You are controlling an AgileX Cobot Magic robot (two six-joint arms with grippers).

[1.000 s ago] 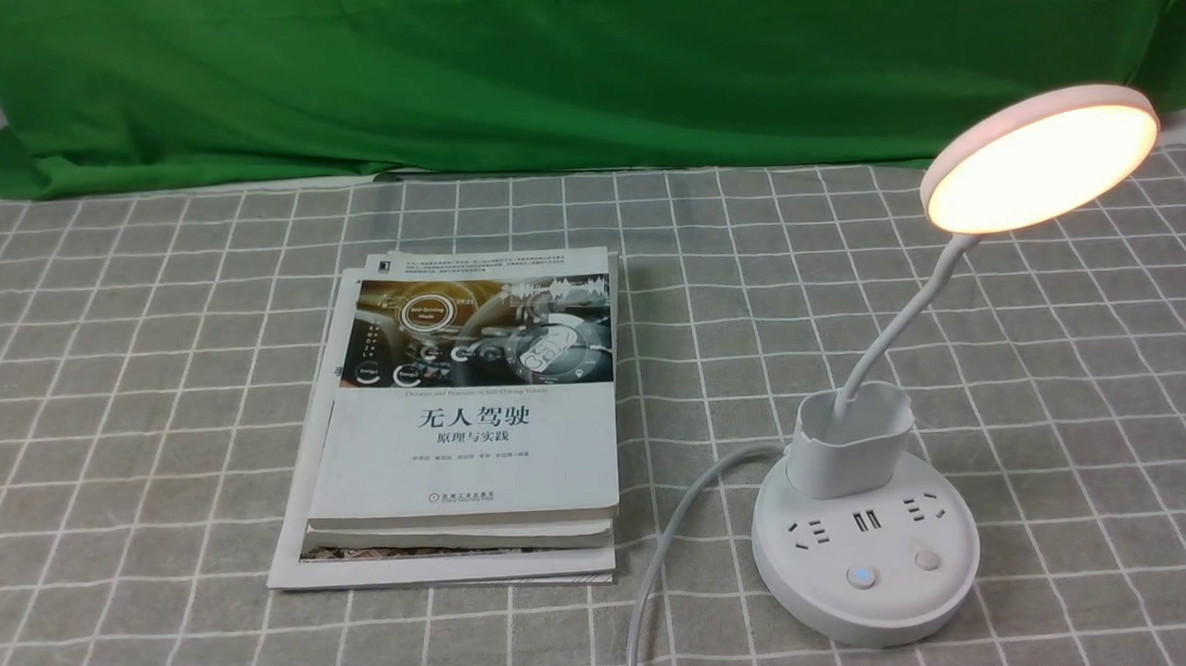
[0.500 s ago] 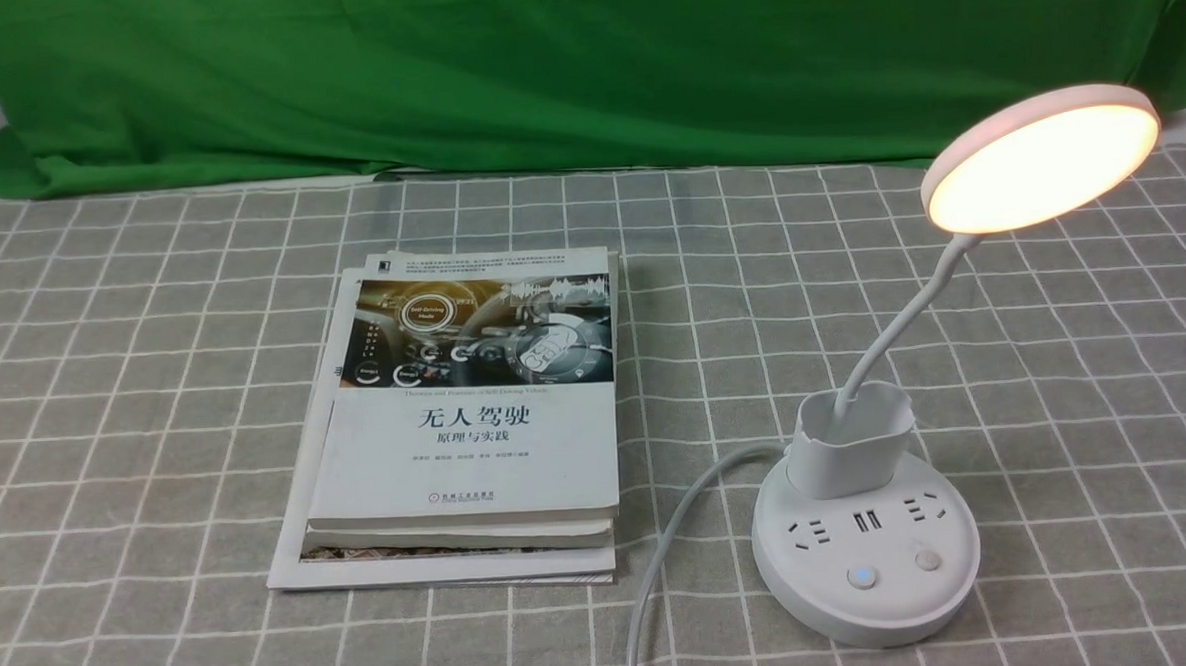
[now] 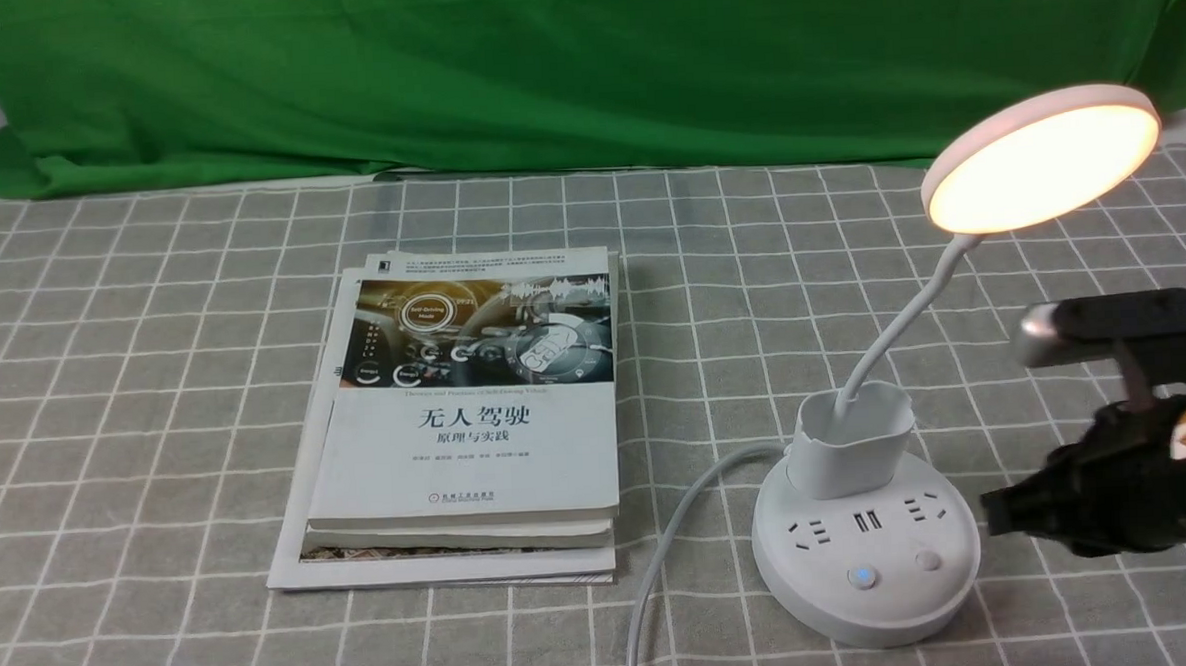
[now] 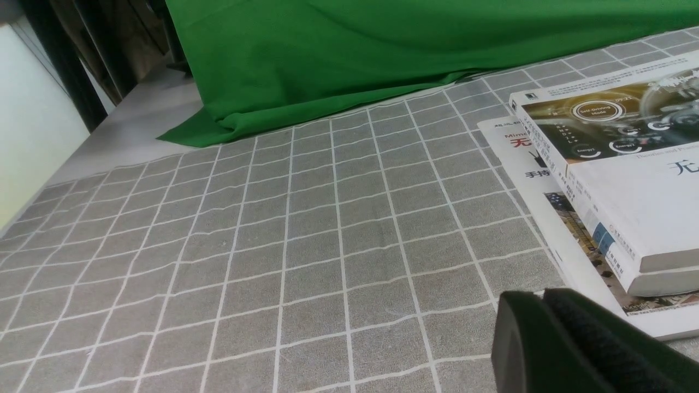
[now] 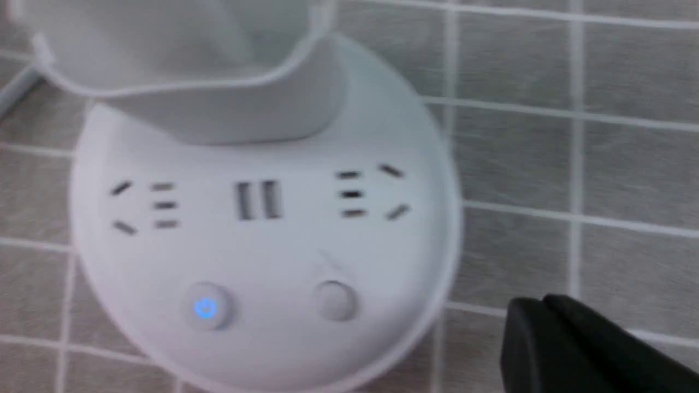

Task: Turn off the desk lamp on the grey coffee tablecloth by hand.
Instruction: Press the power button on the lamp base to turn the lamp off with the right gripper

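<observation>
The right gripper [image 5: 545, 299] has its two fingertips pressed together, with nothing visible between them. The left gripper [image 4: 539, 295], well apart from the lamp, likewise has its tips together and empty.

Step in hand, as judged: bring the right fingertips over the switch area. Keep them together as a single blunt probe. Align above the selected button first, then press straight down along its axis, lightly, and release once the light goes out. A slanted or sideways push could slide the base or miss the button. Keep the upper part of the gripper clear of the neck [image 3: 903, 319] and the cup holder [image 3: 850, 447].

In the front view, the desk lamp [image 3: 870, 601] stands on the grey coffee tablecloth [image 3: 199, 470], its round base just to the left of the right fingertips. No contact is apparent; the tip height cannot be confirmed. Of the two controls, the plain button [image 5: 337, 301] is nearer the fingers; the blue-lit button [image 5: 205, 307] lies farther left. Which one governs the lamp is not marked legibly. The disc head [image 3: 1041, 168] glows, so switching off remains to be done.
</observation>
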